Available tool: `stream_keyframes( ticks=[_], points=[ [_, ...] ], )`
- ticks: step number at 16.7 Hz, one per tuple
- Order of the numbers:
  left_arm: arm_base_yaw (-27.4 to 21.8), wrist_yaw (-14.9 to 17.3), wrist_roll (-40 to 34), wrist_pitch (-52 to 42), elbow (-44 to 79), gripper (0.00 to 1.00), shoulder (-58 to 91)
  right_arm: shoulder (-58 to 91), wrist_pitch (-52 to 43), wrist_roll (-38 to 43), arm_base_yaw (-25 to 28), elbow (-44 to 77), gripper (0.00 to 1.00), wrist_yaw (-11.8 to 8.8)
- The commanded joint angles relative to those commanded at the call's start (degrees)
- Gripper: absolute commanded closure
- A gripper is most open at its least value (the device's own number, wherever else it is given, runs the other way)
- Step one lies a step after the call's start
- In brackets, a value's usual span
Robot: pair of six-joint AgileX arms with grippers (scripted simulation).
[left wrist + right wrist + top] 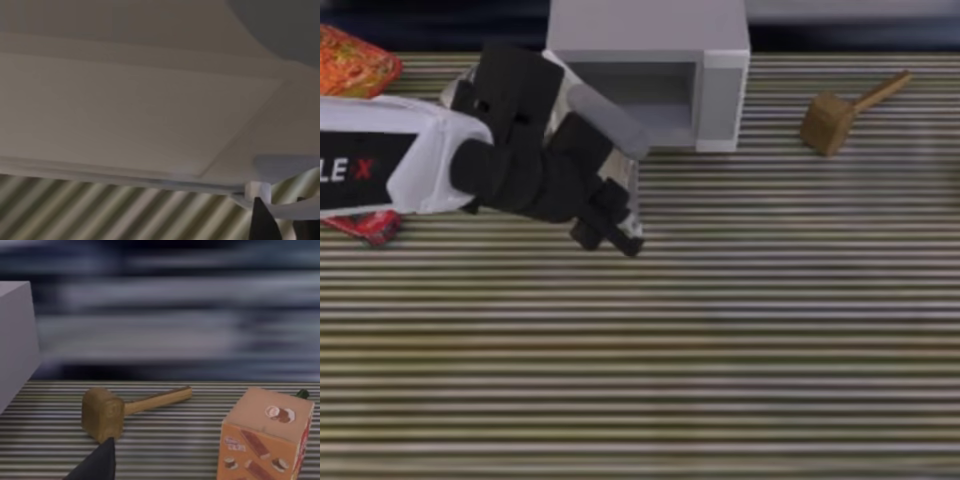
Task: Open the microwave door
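One microwave [650, 45] at the far middle of the striped counter [720, 350], cavity exposed and plain control strip on its right. Microwave door [610, 120] swung well open, angling out from the left side of the oven toward the near side, free edge out over the counter. Left hand [610, 235] low at that free edge, dark fingers [262, 220] pressed close against the door's slim handle; clenched on it or merely resting beside it, cannot tell. Seen from the left wrist, pale inner face of the door filling most of the view, striped counter beneath. Wooden mallet [840, 115] lying well to the right of the microwave, head nearer the oven, handle pointing away to the right. Orange snack packet [350, 60] at the far left corner, red packet [365, 228] partly hidden under the left arm. Orange carton [265, 437] standing near the mallet in the right wrist view. Right hand [100, 462] only a dark tip there; released or clenched, cannot tell.
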Motion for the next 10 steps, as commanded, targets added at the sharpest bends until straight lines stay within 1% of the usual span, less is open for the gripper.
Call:
stream_keyframes(
  ticks=[5,10],
  points=[
    [1.40,1.70,2.75,-0.73,-0.26,1.00,-0.44,0.00,0.00,0.00,0.00,0.00,0.00,0.00],
    [1.43,1.73,2.82,-0.75,-0.27,1.00,-0.44,0.00,0.00,0.00,0.00,0.00,0.00,0.00]
  ],
)
